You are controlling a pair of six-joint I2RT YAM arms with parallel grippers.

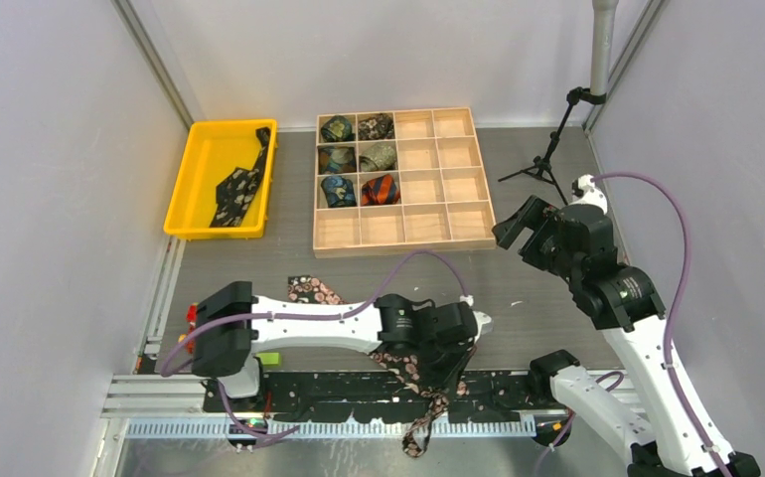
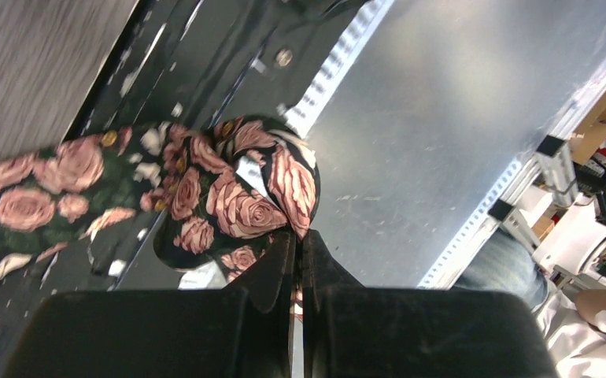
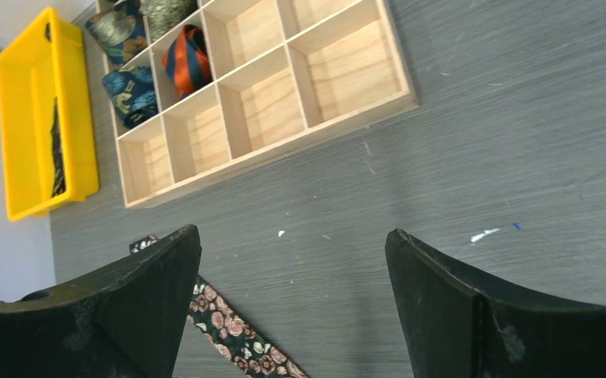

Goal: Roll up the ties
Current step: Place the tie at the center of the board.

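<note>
While the left claw is pressed almost shut on a fold of the long dark fabric necktie with pink roses, the rolling of this tie seems to be only at its beginning. In the left wrist view the pinched end is bent into one small loose loop just in front of the fingers, above the black rail at the near edge of the grey desk. The rest of the strip is not rolled. Seen from above, it runs under the left arm toward the near edge, and one part hangs over this edge. The right claw is wide open, holds nothing, and hovers above the desk, well apart from the tie.

The second tie, black fabric with pale dots, lies unrolled in the yellow plastic tray at the far left. Six rolled ties sit in the left compartments of the flat wooden box.

I judge that the next move asks the left claw to carry the tie back over the desk and lay it out, still unrolled. Probably the right claw must come down and hold the strip, because the hanging part may pull the tie sideways.
</note>
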